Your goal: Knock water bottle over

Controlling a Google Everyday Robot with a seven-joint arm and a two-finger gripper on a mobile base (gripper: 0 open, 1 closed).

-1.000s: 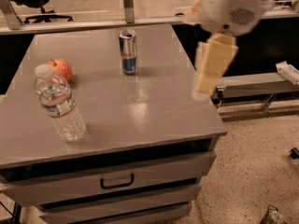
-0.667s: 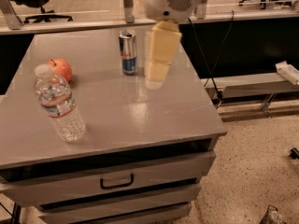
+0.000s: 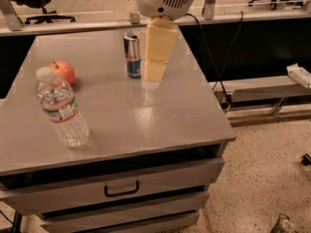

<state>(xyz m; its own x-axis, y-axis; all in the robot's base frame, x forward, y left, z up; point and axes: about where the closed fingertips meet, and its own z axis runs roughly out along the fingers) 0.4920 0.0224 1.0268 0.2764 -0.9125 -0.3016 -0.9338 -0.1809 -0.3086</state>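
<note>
The water bottle [image 3: 61, 108], clear ribbed plastic with a white cap and a thin label band, stands upright near the front left of the grey cabinet top [image 3: 160, 120]. My gripper [image 3: 154, 72] hangs from the white arm head at the top centre, its cream-coloured fingers pointing down just right of a silver-and-blue drink can [image 3: 132, 55]. The gripper is well to the right of and behind the bottle, not touching it.
An orange-red fruit [image 3: 62, 72] lies behind the bottle at the left. The cabinet has drawers with a dark handle [image 3: 121, 188] at the front. A black cable [image 3: 214, 57] hangs at the right edge. Office chairs stand behind the glass rail.
The arm has swung left across the cabinet top, from the right edge to beside the can. The bottle, can and fruit have not moved.
</note>
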